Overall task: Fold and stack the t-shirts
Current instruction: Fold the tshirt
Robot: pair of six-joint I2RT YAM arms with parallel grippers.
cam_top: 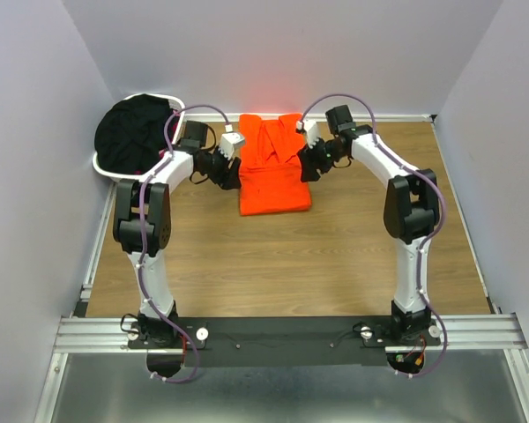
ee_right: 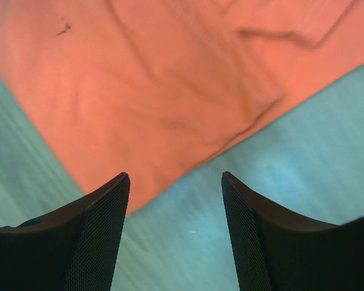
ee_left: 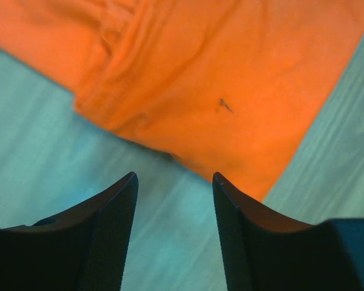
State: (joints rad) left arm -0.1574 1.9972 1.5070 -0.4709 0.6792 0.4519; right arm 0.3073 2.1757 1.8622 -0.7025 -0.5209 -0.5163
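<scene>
An orange t-shirt (cam_top: pixel 273 172) lies partly folded on the wooden table at the back centre. It fills the top of the left wrist view (ee_left: pixel 218 79) and of the right wrist view (ee_right: pixel 158 79). Black t-shirts (cam_top: pixel 132 132) are heaped in the basket at the back left. My left gripper (cam_top: pixel 232 176) hovers at the orange shirt's left edge. It is open, with only table between its fingers (ee_left: pixel 175 179). My right gripper (cam_top: pixel 309 163) is at the shirt's right edge, also open and holding nothing (ee_right: pixel 176 177).
The white laundry basket (cam_top: pixel 175 95) stands at the back left corner, against the wall. Walls close the table in on the left, back and right. The arm bases sit on a black rail (cam_top: pixel 282 339) at the near edge.
</scene>
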